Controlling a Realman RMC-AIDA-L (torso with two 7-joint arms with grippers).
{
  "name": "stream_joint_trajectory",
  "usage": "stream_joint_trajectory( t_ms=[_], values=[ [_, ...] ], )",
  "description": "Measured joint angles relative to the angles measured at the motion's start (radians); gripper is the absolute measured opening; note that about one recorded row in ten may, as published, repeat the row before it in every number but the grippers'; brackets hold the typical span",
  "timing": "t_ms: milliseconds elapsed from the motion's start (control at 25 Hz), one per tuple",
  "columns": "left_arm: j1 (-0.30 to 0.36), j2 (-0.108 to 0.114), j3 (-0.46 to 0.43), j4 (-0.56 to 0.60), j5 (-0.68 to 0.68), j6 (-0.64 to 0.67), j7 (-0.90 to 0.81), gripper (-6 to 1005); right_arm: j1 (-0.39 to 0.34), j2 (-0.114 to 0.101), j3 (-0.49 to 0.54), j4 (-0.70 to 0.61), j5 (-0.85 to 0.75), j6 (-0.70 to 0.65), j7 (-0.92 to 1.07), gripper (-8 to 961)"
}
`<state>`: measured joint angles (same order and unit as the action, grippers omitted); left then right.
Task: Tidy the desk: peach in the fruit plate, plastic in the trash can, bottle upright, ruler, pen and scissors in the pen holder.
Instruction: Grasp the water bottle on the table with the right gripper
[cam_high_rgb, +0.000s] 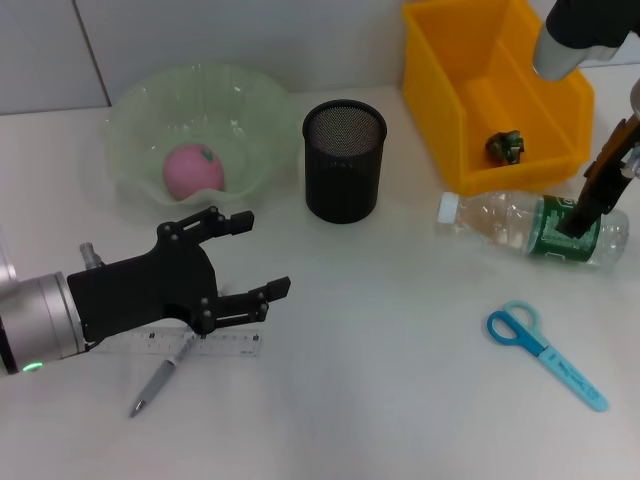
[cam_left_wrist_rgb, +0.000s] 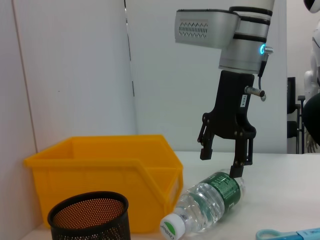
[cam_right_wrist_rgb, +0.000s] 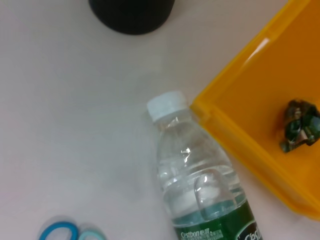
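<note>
**Bottle lying flat, right gripper right on top of its label**

So the bottle (cam_high_rgb: 530, 226) is down on its side on the table (cam_high_rgb: 400, 400), long axis running pretty much left-right in the head view. The white cap (cam_high_rgb: 449, 207) points toward the black mesh pen holder (cam_high_rgb: 343, 160), the base points out to the robot's right. It sits just in front of the yellow trash can (cam_high_rgb: 490, 90), almost touching the bin's front lip near the cap end. There's a crumpled bit of plastic (cam_high_rgb: 505, 146) already inside the bin.

The right gripper (cam_left_wrist_rgb: 224, 162) comes down from above at the green label band. Its fingers are spread apart, and one fingertip (cam_left_wrist_rgb: 236, 170) looks like it's touching the label; the other hangs above the bottle without gripping it.

The left gripper (cam_high_rgb: 245, 262) hangs low over the table near the front left, fingers also apart with nothing between them. Right under it lie the clear ruler (cam_high_rgb: 215, 345) and the pen (cam_high_rgb: 160, 382), the pen angled with its tip toward the front edge.

The peach (cam_high_rgb: 193, 171) is in the green fruit plate (cam_high_rgb: 135, 110). The blue scissors (cam_high_rgb: 545, 352) lie flat on the table in front of the bottle, handles toward the bottle.
</note>
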<state>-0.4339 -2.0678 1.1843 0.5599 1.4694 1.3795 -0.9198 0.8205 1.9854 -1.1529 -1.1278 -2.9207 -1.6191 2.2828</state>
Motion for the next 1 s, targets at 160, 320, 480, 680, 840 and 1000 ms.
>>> stream_joint_trajectory(
  t_ms=[160,320,480,680,840,1000],
  values=[
    [-0.004,0.000,0.000,0.000,0.000,-0.002,0.000,859,0.003,-0.009,-0.013,0.024,0.000,0.042,-0.003,846],
    [-0.004,0.000,0.000,0.000,0.000,-0.002,-0.001,859,0.018,-0.011,-0.041,0.081,0.000,0.093,-0.003,846],
    [-0.005,0.000,0.000,0.000,0.000,-0.002,-0.001,859,0.032,-0.014,-0.058,0.124,0.000,0.115,0.000,846],
    [-0.005,0.000,0.000,0.000,0.000,-0.002,-0.001,859,0.049,-0.014,-0.059,0.166,0.000,0.141,0.001,845],
    [-0.005,0.000,-0.001,0.000,0.000,-0.002,-0.001,859,0.059,-0.011,-0.059,0.195,0.000,0.157,0.000,845],
    [-0.005,0.000,-0.001,0.000,0.000,-0.002,-0.001,859,0.075,-0.011,-0.072,0.252,0.000,0.187,-0.001,844]
  ],
)
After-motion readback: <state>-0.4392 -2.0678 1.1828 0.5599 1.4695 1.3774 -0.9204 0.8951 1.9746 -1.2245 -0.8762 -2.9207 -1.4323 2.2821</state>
